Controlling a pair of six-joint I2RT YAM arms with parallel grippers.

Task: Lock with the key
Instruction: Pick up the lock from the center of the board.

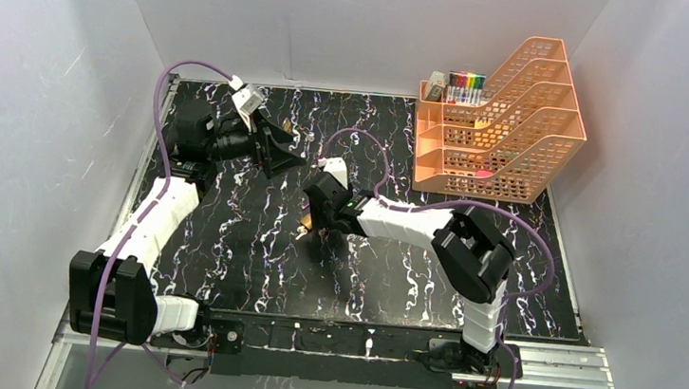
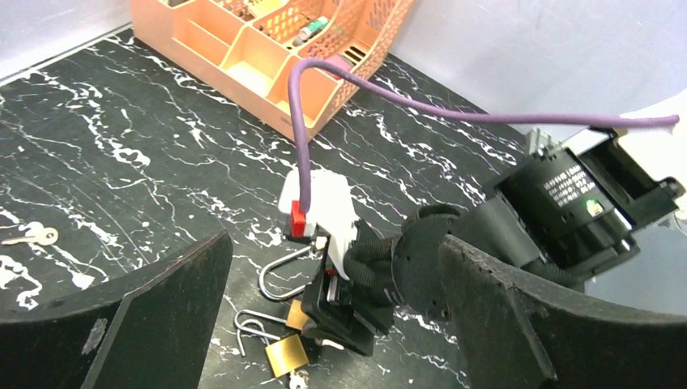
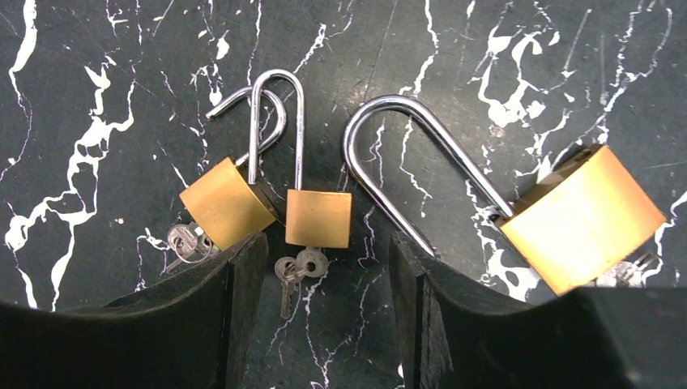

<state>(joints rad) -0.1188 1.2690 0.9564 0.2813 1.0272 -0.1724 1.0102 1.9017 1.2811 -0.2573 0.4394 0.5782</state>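
Your right gripper (image 3: 326, 267) hangs low over the marbled table (image 1: 222, 240) with its jaws apart. Nothing is clamped between them.

In the right wrist view, three brass padlocks lie in a row just ahead of the fingers.
- **Middle padlock:** The middle padlock (image 3: 318, 218) sits almost straight ahead of the gap. The middle key (image 3: 293, 271) pokes out of its base and reaches down between the two fingers. There is a sliver of table on either side of it, so neither finger touches it. The free leg of its shackle stands outside the body, so the lock is open.
- **Left padlock:** The left padlock (image 3: 226, 203) is tilted and touches the middle one's shackle. Its body lies just above your left-hand fingertip, and the left key (image 3: 182, 241) lies close against that finger.
- **Large padlock:** The large padlock (image 3: 582, 217) lies to the right with its long shackle swung open. The free end lies right at the tip of the right-hand finger.

Your left gripper (image 2: 334, 239) is held above the table, spread wide and empty, facing the right arm. A loose key (image 2: 36, 237) lies well off to its side. The orange organiser (image 1: 500, 124) stands at the far right.
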